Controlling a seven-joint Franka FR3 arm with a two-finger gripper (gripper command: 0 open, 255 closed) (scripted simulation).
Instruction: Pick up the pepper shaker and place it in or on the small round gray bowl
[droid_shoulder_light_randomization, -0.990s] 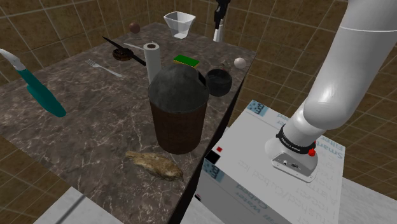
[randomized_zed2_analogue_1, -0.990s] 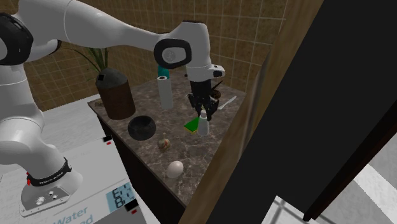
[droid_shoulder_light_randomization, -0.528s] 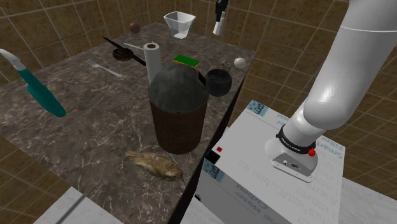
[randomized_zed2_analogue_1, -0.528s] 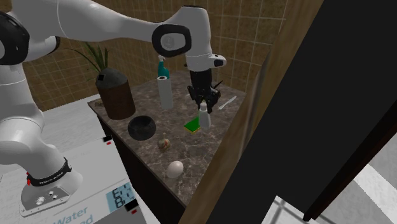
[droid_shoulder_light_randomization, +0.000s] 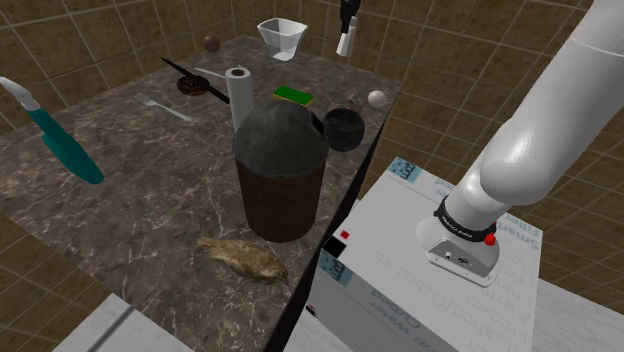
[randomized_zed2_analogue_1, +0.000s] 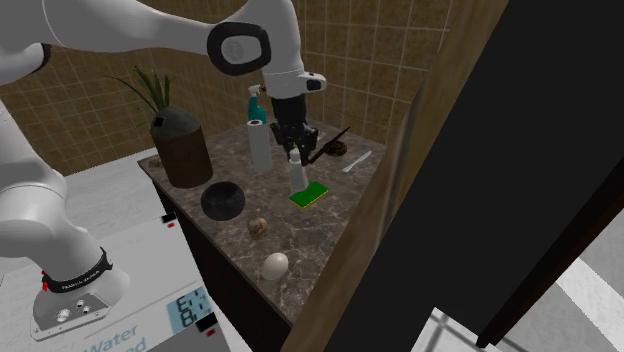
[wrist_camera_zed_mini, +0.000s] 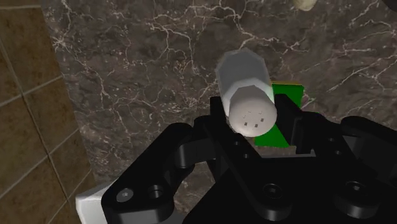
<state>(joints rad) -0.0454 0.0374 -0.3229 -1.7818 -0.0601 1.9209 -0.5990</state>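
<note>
1. Pepper shaker (randomized_zed2_analogue_1: 296, 172), white, is pinched in the hand (randomized_zed2_analogue_1: 294, 158). Over the last second we saw it rise off the surface (randomized_zed2_analogue_1: 325, 215) and swing toward the second exterior view's left, and it now hangs to the side of the green pad (randomized_zed2_analogue_1: 309, 194).
2. We judge the pick done; the carry to the dark round bowl (randomized_zed2_analogue_1: 222, 200), well apart, remains.
3. On the stand (randomized_zed2_analogue_1: 130, 270) we read "Water"; its other print is illegible.
</note>
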